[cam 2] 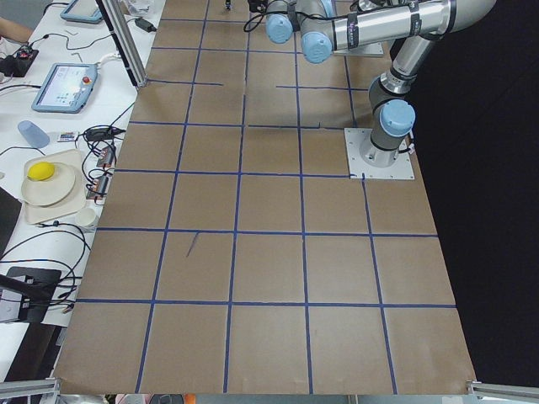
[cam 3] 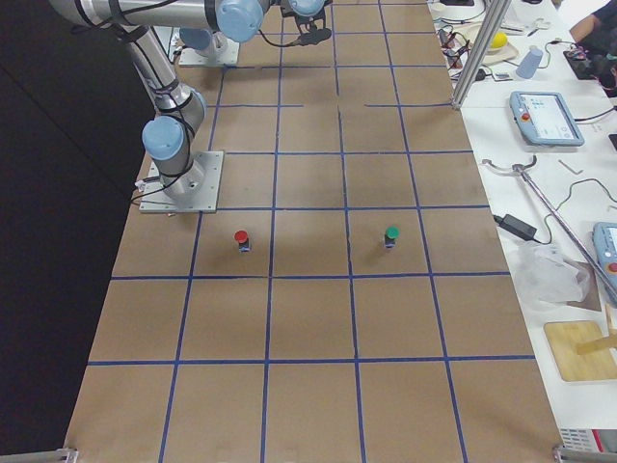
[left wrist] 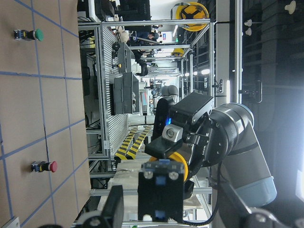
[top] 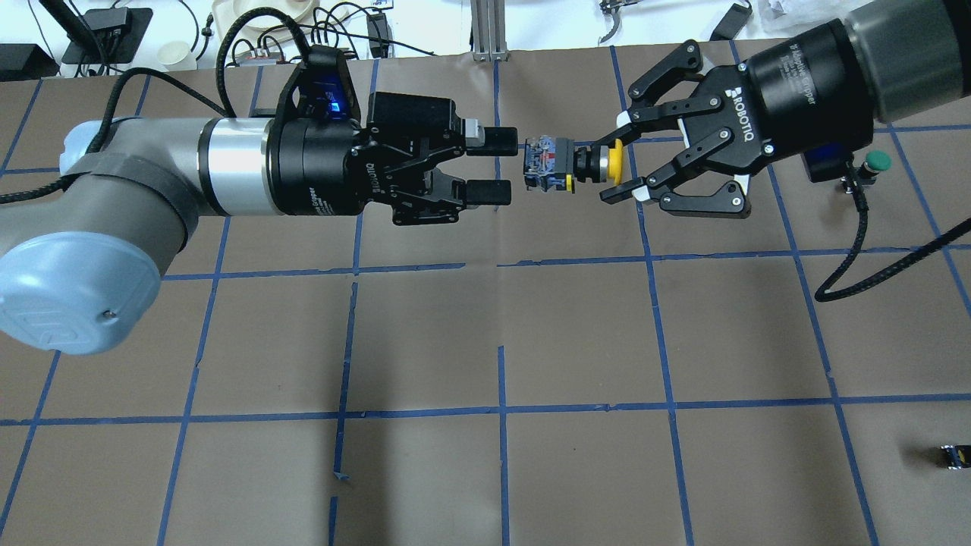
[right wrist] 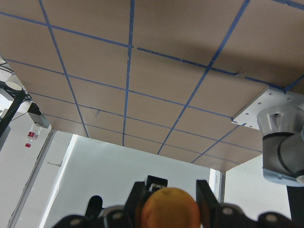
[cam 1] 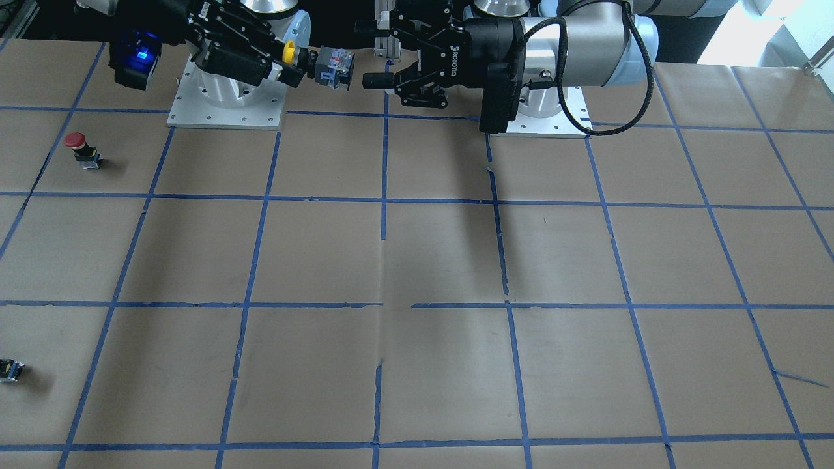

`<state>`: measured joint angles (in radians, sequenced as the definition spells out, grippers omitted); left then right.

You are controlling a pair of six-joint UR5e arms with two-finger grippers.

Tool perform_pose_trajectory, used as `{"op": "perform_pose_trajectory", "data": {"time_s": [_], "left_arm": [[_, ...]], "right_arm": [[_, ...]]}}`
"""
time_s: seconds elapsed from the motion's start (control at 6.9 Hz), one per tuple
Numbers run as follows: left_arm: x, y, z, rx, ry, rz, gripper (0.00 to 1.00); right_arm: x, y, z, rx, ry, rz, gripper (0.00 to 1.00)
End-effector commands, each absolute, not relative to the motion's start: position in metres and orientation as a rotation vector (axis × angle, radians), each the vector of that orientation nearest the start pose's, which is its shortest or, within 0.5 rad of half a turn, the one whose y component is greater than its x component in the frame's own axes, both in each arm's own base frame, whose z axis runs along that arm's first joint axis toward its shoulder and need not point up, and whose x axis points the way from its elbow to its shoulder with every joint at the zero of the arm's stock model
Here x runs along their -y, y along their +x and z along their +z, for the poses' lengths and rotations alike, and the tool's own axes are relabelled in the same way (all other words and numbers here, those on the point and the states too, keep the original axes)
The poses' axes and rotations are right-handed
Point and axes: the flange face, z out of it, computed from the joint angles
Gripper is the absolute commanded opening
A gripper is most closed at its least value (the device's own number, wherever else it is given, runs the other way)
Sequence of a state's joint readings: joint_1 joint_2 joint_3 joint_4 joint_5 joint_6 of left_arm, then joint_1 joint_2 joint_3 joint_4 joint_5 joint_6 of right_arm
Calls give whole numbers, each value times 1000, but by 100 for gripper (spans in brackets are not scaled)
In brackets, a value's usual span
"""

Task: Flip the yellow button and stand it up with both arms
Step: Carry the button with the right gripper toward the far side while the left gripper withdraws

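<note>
Yellow button (top: 565, 163) is off the table, held horizontal in mid-air between the two grippers. Cap points to the robot's R, contact-block end points to its L.

R gripper (top: 614, 167): fingertips closed in on the button at the cap/neck end, holding its weight. From the R wrist cam only the yellow cap (right wrist: 168, 209) shows, sitting between the fingers.

L gripper (top: 497, 167): fingers apart, lined up with the button's block end, one above and one below its axis in the overhead view. Tips are just beside the block. There seems to be a small gap, but contact can't be ruled out at this res. L wrist cam looks straight at the block end (left wrist: 160, 190).

Others, both on the table & well apart from the yellow button:
- green button (top: 876, 161), to its robot-R side, past the R gripper's wrist
- red button (cam 1: 81, 148), upright, also to its robot-R side
</note>
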<state>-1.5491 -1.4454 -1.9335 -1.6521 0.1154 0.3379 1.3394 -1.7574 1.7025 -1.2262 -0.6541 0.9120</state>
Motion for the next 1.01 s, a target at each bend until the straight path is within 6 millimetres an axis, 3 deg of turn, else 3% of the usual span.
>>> {"op": "perform_pose_trajectory", "data": {"time_s": [0.0,0.14,0.43,0.58,0.72,0.87], "left_arm": [[434,-200,449,1765,0,23,74],[441,-178,438,1878,4,34,74],[456,-156,412,2135,-61,38,74],[474,-141,407,2339,-125,47,74],[492,-127,419,2503,-168,46,74],[518,-100,424,2757,-209,8,77]], "right_arm": [[436,71,499,-2004,1285,545,33],[437,57,489,-2176,1155,465,33],[446,33,458,-2536,747,384,27],[458,9,446,-2693,601,296,27],[462,-11,428,-2798,420,224,27],[460,-39,407,-2910,287,130,27]]}}
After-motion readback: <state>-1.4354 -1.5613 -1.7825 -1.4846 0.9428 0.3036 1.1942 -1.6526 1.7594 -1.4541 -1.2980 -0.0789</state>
